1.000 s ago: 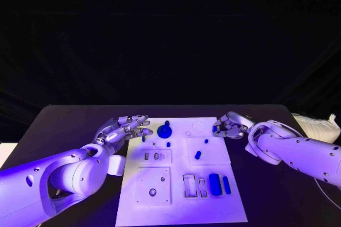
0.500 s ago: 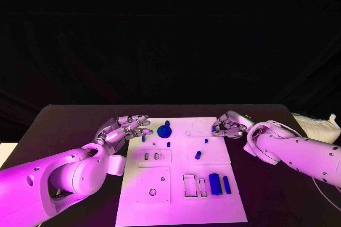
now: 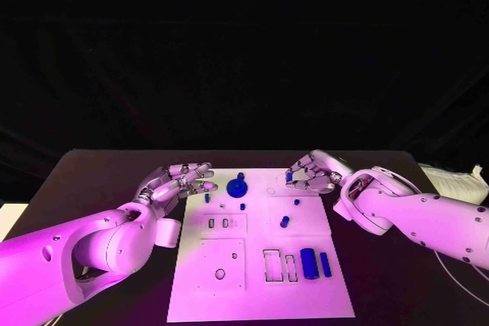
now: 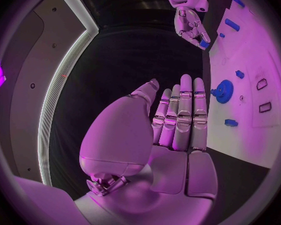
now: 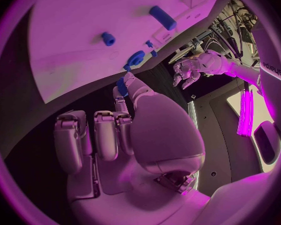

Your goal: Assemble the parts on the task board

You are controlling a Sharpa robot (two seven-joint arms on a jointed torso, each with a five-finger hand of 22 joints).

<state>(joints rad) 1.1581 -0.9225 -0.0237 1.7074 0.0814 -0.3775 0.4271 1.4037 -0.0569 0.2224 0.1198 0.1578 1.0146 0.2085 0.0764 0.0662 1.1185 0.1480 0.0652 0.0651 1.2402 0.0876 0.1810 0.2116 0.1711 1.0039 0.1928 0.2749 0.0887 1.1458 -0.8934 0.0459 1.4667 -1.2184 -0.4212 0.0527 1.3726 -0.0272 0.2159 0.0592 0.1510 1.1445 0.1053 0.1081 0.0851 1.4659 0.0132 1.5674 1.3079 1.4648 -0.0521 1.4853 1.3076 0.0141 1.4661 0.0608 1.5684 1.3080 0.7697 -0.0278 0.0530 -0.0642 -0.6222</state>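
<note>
The white task board (image 3: 255,283) lies in the middle of the table. On it sit a blue gear (image 3: 237,189), small blue pegs (image 3: 284,222) and two long blue blocks (image 3: 309,263) near its right side. My right hand (image 3: 311,174) hovers over the board's far right corner and pinches a small blue piece (image 3: 288,176) between thumb and a finger; the right wrist view shows that piece (image 5: 122,87) at the fingertips. My left hand (image 3: 179,181) floats beside the board's far left edge, fingers straight and holding nothing, with the gear (image 4: 224,91) just beyond its fingertips (image 4: 181,85).
Rectangular slots (image 3: 271,265) and a plate with holes (image 3: 219,266) mark the board's near half. Black table (image 3: 92,177) surrounds the board on all sides. A white object (image 3: 454,179) lies at the table's far right edge.
My right hand has moved left and a little away with the small blue piece, now over the board's far edge. The left hand has barely shifted.
</note>
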